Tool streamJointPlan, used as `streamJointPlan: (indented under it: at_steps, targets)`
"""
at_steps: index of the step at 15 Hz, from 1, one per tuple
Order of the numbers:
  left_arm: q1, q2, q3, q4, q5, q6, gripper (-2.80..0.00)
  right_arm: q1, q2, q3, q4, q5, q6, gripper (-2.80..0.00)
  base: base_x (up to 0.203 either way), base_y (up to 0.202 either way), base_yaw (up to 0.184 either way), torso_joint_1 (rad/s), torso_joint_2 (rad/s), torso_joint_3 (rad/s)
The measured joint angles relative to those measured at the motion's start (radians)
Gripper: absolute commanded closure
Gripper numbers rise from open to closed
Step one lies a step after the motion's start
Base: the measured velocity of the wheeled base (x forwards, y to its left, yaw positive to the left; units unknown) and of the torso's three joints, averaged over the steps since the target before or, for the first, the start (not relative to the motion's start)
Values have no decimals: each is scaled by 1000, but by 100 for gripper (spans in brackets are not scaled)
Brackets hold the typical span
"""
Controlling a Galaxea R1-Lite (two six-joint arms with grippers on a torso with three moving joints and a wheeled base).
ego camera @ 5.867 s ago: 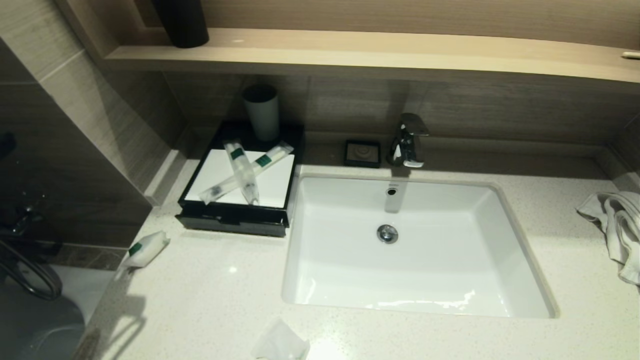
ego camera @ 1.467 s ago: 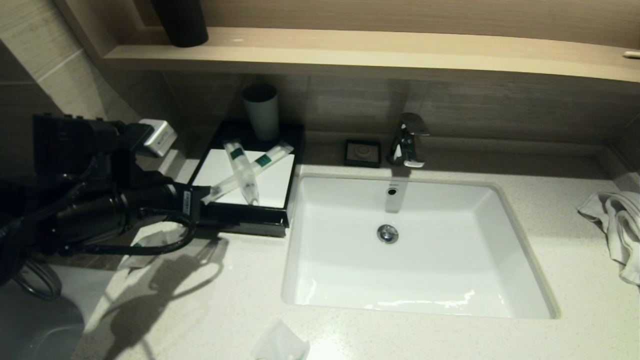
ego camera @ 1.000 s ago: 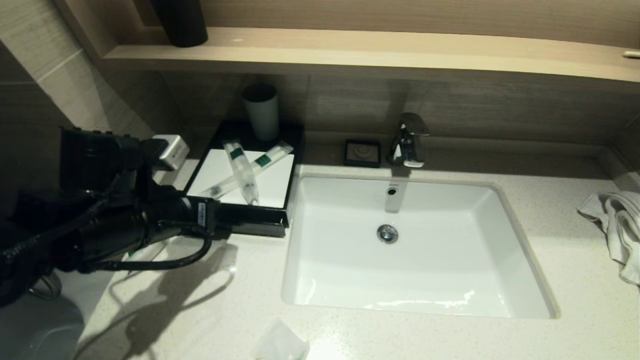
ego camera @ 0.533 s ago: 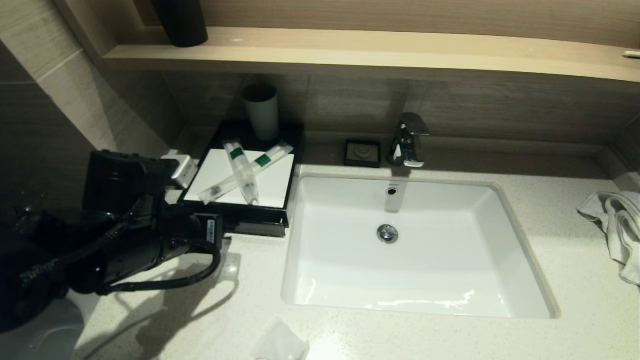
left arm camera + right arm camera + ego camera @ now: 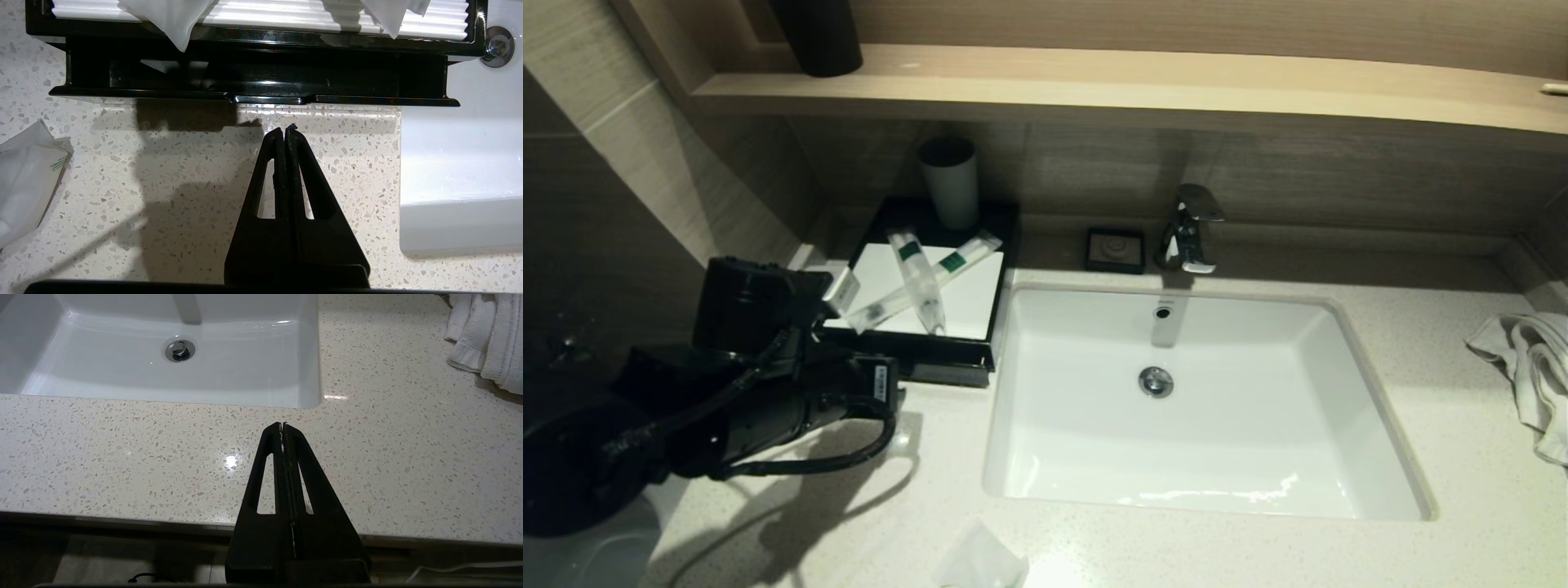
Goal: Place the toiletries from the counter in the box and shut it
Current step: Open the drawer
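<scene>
Stretching across the room is a pale speckled stone surface (image 5: 1445, 327), and the white sink (image 5: 1201, 400) sunk into it is serving as the landmark. Left of the sink, the black box (image 5: 907, 359) is sitting with its drawer pulled slightly toward the front edge; two wrapped toiletry tubes (image 5: 919, 278) are lying crossed on its white top, and a cup (image 5: 950, 184) is standing at its back. The left gripper (image 5: 285, 132) is hovering over the surface just in front of the drawer, its jaws pressed together and holding nothing. A wrapped toiletry packet (image 5: 24, 179) is lying on the surface farther left of the sink, beyond the gripper. Another white packet (image 5: 980, 559) is lying at the front edge, forward of the sink's left corner. Behind the sink a chrome faucet (image 5: 1191, 229) is standing, with a small black dish (image 5: 1115, 249) beside it. A wooden shelf (image 5: 1127, 86) is running along the wall above. A white towel (image 5: 1531, 367) is lying crumpled to the sink's right. The right gripper (image 5: 282, 426) is idling at the front edge, right of the sink, jaws closed and empty.
</scene>
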Motion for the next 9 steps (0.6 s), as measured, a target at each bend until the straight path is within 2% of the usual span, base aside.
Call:
streamJointPlan:
  at_steps: [4, 7, 9]
  targets:
    - [0, 29, -9, -42, 2, 0, 0, 0, 0, 0, 0, 0, 0, 0, 0, 0, 0, 0, 0, 0]
    - [0, 51, -11, -80, 49, 1, 0, 0, 0, 0, 0, 0, 0, 0, 0, 0, 0, 0, 0, 0]
    - [0, 57, -6, -89, 55, 1, 0, 0, 0, 0, 0, 0, 0, 0, 0, 0, 0, 0, 0, 0]
